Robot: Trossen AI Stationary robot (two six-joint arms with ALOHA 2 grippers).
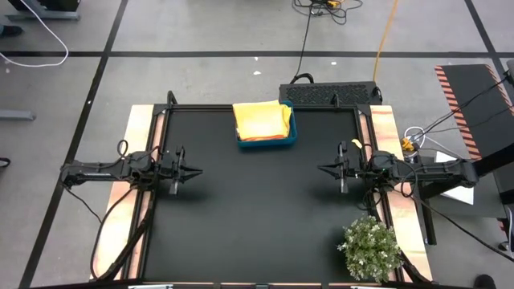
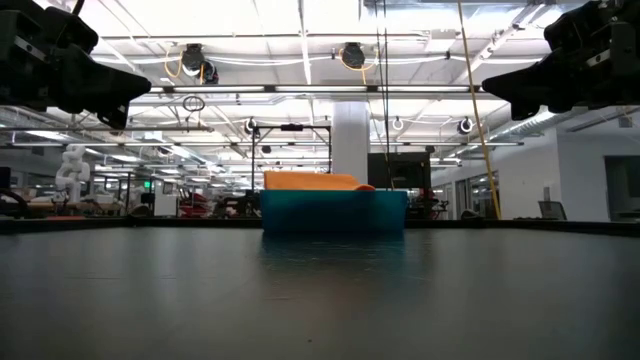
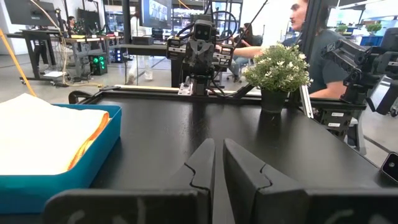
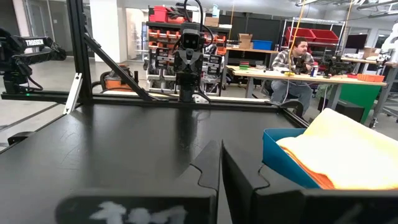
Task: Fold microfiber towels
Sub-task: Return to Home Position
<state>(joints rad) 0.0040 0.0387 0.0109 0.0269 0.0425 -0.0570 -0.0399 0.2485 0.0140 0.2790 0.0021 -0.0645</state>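
Soft, napped cloth towels (image 1: pixel 262 120) sit in a smooth teal tray (image 1: pixel 269 144) that looks like plastic, at the far edge of a matt black table (image 1: pixel 257 217) with a faint sheen. The side boards (image 1: pixel 138 128), left and right, look like pale bare wood.

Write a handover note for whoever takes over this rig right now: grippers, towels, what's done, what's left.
Left gripper: shut, empty, at the table's left side, pointing inward.
Right gripper: shut, empty, at the right side, facing it.
Towels: folded stack in the teal tray, middle of the table's far edge; pale yellow on top, orange edges beneath; the number of layers cannot be told.
Done: no loose towel shows on the table.
Left: probably nothing beyond checking the count.
Plant stands at the near right corner.
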